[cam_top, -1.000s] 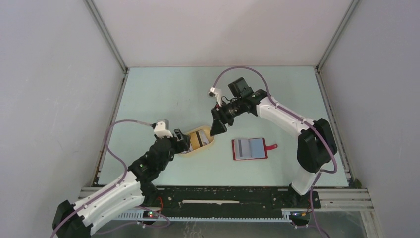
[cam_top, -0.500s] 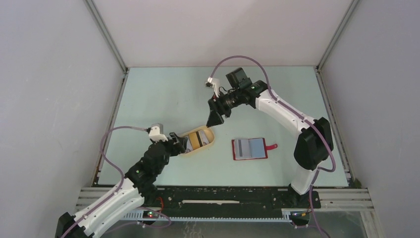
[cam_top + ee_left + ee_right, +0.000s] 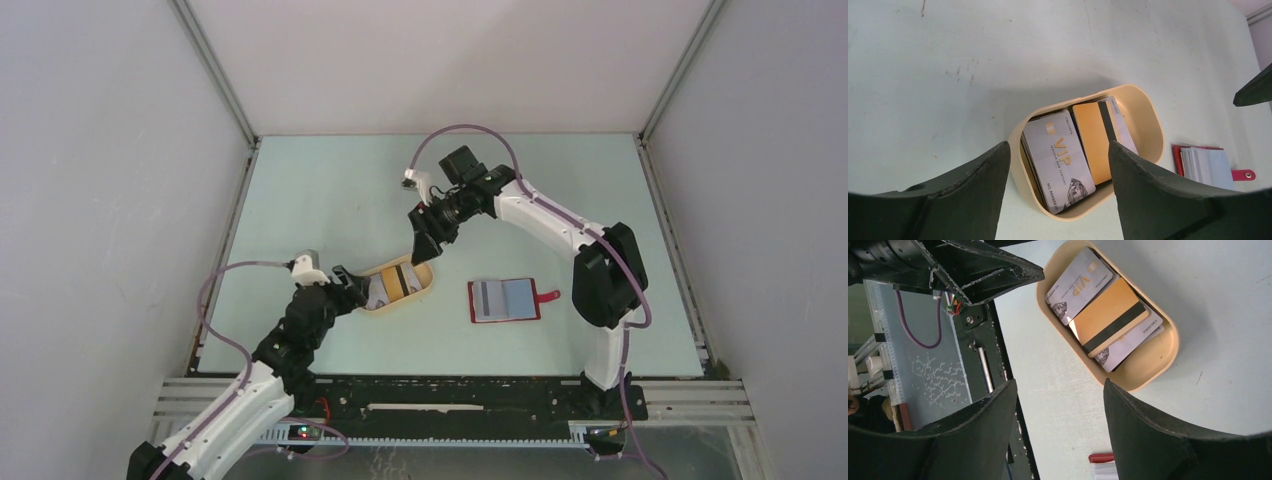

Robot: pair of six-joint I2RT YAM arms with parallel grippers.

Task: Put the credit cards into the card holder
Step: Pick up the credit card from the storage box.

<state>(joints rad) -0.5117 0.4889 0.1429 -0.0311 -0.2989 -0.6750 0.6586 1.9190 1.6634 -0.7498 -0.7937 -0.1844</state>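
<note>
The credit cards (image 3: 396, 283) lie stacked in a beige oval tray (image 3: 421, 289): a silvery VIP card (image 3: 1058, 160), an orange-gold card (image 3: 1091, 141) with a dark stripe, and grey cards under it. They also show in the right wrist view (image 3: 1108, 315). The red card holder (image 3: 505, 299) lies open on the table right of the tray, with its snap tab pointing right; its edge shows in the left wrist view (image 3: 1210, 165). My left gripper (image 3: 352, 288) is open and empty at the tray's left end. My right gripper (image 3: 424, 243) is open and empty, above the tray's far right end.
The light green table (image 3: 330, 190) is walled by grey panels on three sides. A black rail (image 3: 450, 395) with the arm bases runs along the near edge. Purple cables loop off both arms.
My left arm has drawn back slightly to the left, still at the tray's left end. My right gripper has moved slightly left, still above the tray's right end. Cards, tray and card holder have not moved.
</note>
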